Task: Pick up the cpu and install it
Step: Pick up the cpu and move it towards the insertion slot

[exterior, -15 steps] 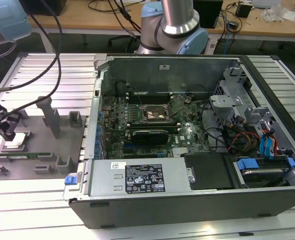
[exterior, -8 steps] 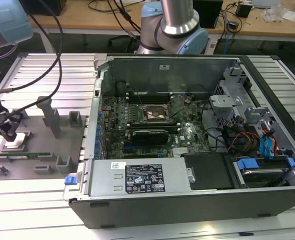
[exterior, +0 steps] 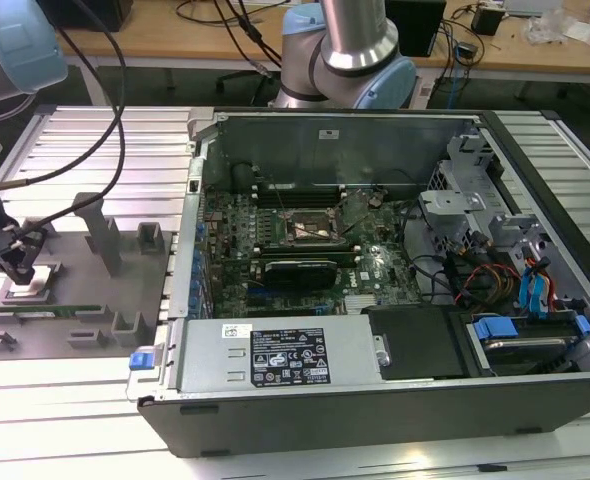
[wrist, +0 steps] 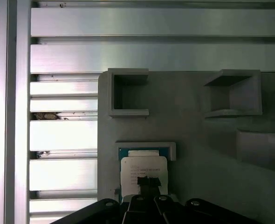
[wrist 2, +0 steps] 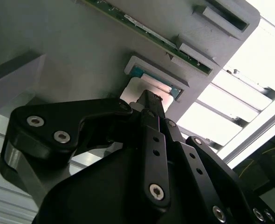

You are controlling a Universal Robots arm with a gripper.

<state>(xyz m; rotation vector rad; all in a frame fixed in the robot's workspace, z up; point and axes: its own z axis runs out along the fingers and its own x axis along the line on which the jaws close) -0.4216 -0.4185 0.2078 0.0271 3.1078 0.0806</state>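
Observation:
The cpu is a small pale square chip lying in a shallow holder on the grey fixture plate at the exterior view's left. My gripper hangs directly over it. In the first wrist view the dark fingertips stand together over the near part of the cpu. The second wrist view shows the same: the fingers are shut, with their tip at the cpu. The cpu still lies flat in its holder. The dark metal-framed socket sits on the motherboard inside the open computer case.
The open computer case fills the middle and right of the exterior view, with drive cages and cables on its right side. A long green memory stick lies on the fixture plate beside the cpu. Grey upright blocks stand on that plate.

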